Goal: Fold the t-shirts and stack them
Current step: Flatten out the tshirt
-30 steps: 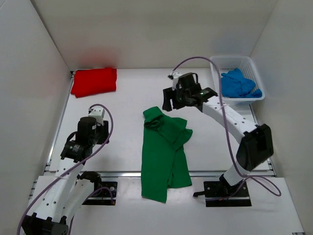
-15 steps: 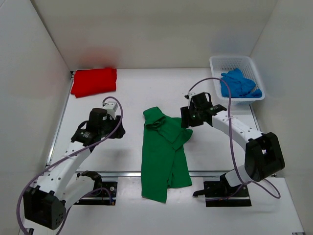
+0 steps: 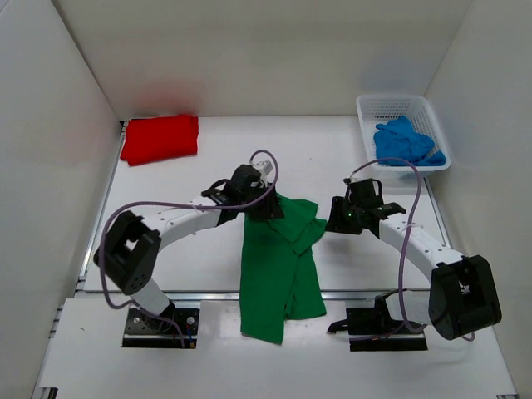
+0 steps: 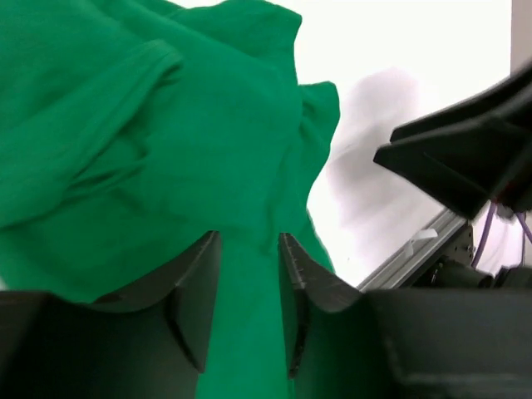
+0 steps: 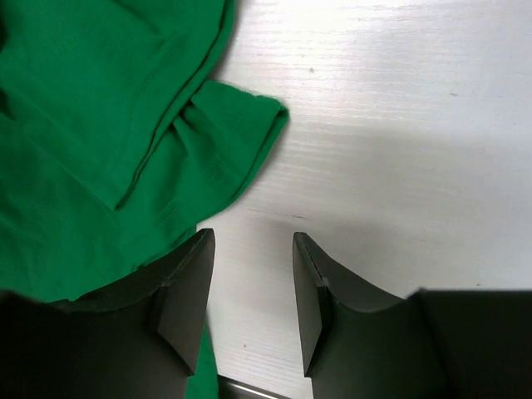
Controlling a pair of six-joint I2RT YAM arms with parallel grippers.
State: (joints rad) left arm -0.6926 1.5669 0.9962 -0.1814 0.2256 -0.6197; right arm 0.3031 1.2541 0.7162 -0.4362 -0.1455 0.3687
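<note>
My left gripper point(image 4: 248, 249) hangs slightly open over the far end of the green shirt point(image 3: 270, 266), which lies rumpled. My right gripper point(image 5: 249, 249), open and empty, sits just beside the shirt's sleeve.

Left arm point(image 3: 187, 220) and right arm point(image 3: 418, 242) have white links, black joints, purple cables point(image 3: 401, 266).

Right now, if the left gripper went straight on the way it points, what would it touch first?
The green shirt: its cloth fills the view straight ahead of the open left gripper. How near it is, I can't tell.
</note>
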